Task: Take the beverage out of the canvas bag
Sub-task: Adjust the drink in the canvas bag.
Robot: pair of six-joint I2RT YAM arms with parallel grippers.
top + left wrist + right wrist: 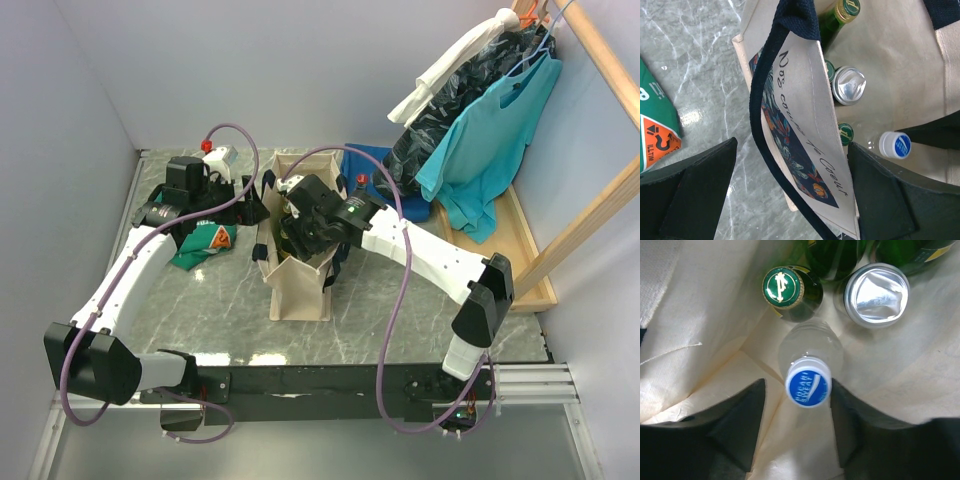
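Right wrist view: right gripper [797, 386] inside the canvas bag [705, 310], fingers [730, 435] partly open either side of the blue-capped bottle [810, 347]; one touches its cap, the other stands just off; left gripper [792, 145] wide open, straddling the bag's side wall; bag upright on table [200, 310].

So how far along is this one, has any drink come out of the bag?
Nothing is out yet: the blue-capped bottle, green bottles and can all sit inside the canvas bag. In hand: the left gripper straddles the bag wall, open, and the right gripper flanks the blue-capped bottle, not closed on it. To do: grip, lift it clear, set it down.
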